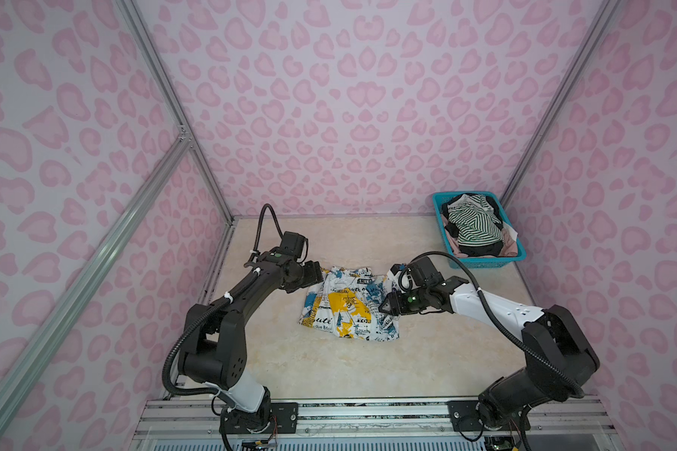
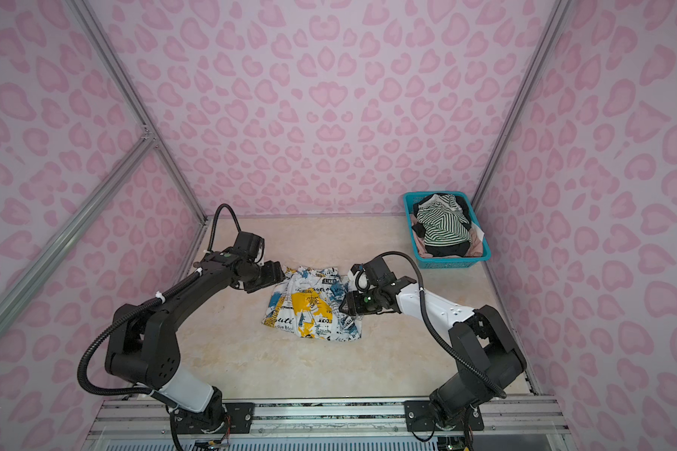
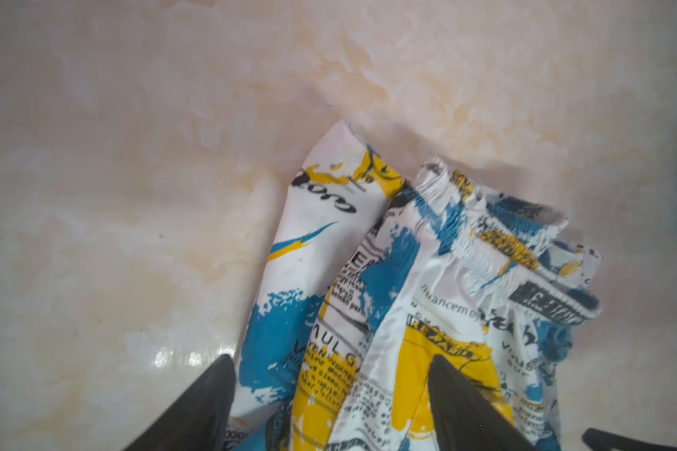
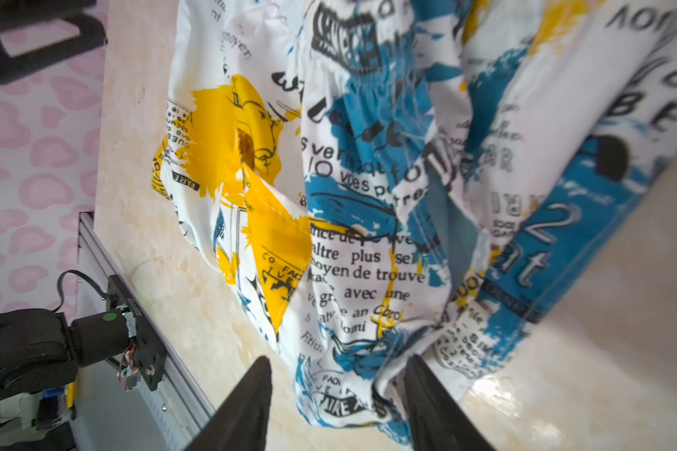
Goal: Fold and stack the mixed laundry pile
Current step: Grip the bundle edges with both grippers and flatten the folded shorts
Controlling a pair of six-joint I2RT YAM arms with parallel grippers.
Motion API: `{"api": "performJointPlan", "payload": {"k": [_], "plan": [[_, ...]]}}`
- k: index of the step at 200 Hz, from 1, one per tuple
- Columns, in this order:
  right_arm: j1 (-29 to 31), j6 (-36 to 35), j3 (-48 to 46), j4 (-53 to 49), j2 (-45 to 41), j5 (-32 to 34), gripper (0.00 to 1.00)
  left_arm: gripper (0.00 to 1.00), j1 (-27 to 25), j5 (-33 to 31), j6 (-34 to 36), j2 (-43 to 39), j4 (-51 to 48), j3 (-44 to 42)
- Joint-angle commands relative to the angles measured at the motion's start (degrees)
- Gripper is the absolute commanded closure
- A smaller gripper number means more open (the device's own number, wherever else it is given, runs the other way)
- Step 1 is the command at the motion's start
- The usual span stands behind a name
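A white garment (image 1: 348, 308) (image 2: 313, 304) with blue and yellow splashes and black lettering lies loosely folded at mid table. My left gripper (image 1: 321, 273) (image 2: 284, 275) is at its far left corner. In the left wrist view that gripper (image 3: 329, 359) stands open, its fingers wide apart over the cloth (image 3: 387, 273). My right gripper (image 1: 382, 306) (image 2: 342, 306) is at the garment's right edge. In the right wrist view it (image 4: 339, 359) is open, with a rumpled edge of the cloth (image 4: 368, 195) lying loose between its fingers.
A teal mesh basket (image 1: 481, 263) (image 2: 446, 262) stands at the back right corner. It holds a green-and-white striped top (image 1: 473, 224) (image 2: 444, 224) over a black garment (image 1: 481, 248) and a pale pink one (image 1: 509, 242). Pink patterned walls enclose the table on three sides.
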Motion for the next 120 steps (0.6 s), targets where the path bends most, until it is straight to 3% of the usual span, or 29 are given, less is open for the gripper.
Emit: {"api": "performJointPlan", "payload": {"k": [1,34,69,120], "plan": [[-1.22,-2.6,0.03,-6.45,0.36,4.87,0.4,0.19,0.4,1.86,0.44,-2.03,1.23,-5.39],[-2.07,-0.7,-1.47,-3.76,1.8,3.32,0.39,0.17,0.83,7.17,-2.71,-2.88,8.07,-11.98],[-1.97,0.76,-2.45,-1.06,3.34,1.89,0.39,0.17,1.07,5.94,-2.79,-1.21,9.47,-13.62],[-1.96,1.26,-1.89,-0.87,3.31,2.49,0.39,0.42,1.13,8.69,-4.56,4.71,11.28,-13.04]]}}
